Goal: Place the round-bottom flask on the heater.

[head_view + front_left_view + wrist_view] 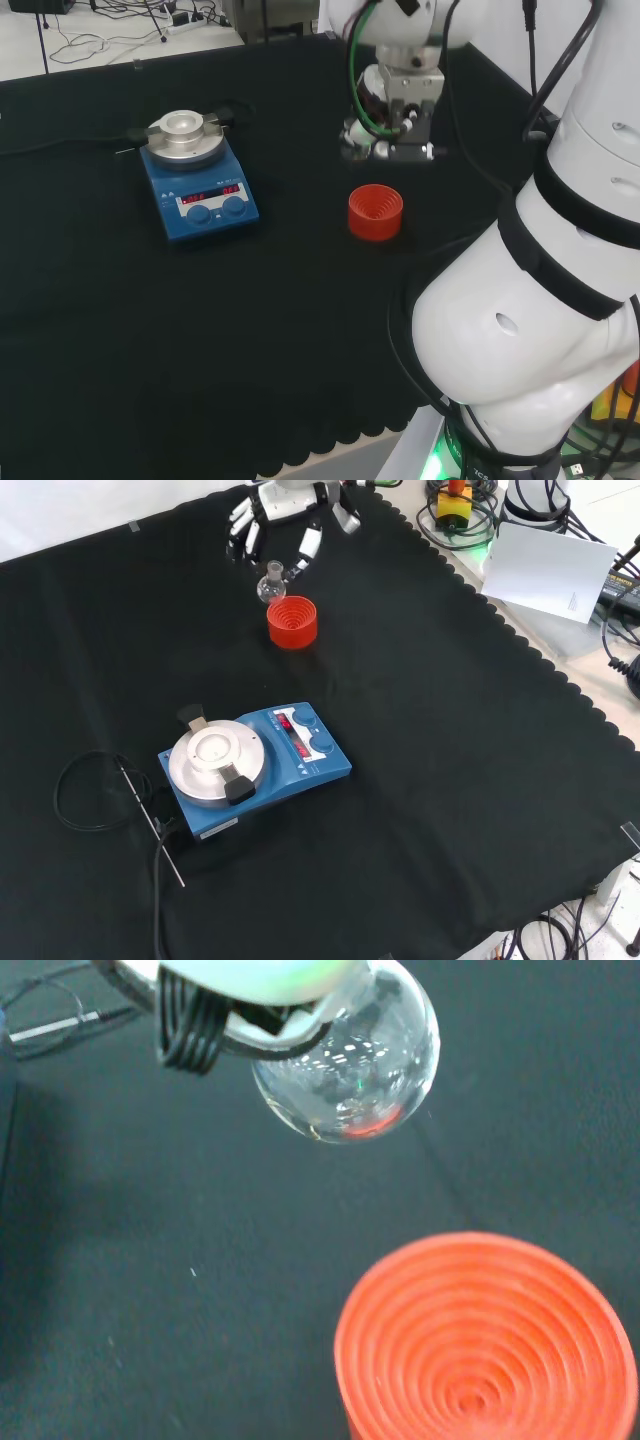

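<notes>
Round-bottom clear glass flask (271, 584) hangs in the air, held up by the black and white robot hand (283, 520), whose fingers (309, 546) curl down around its neck. In the front view the flask's bulb sits just above and slightly left of the red ribbed ring stand (292, 621), clear of it; the wrist view shows the empty-looking bulb (350, 1070) apart from the red stand (487, 1340) below. Stand and flask are near the bench's far edge in the front view.

One flask, one red stand and one heater show. That heater, a blue box with a round silver top plate (252, 766), stands toward the middle of the black cloth bench (450, 780), well apart from the stand, with a black cable coiled beside it.

In the head view the robot hand (390, 110) is partly covered by the wrist mount, and the flask there is hard to make out.
</notes>
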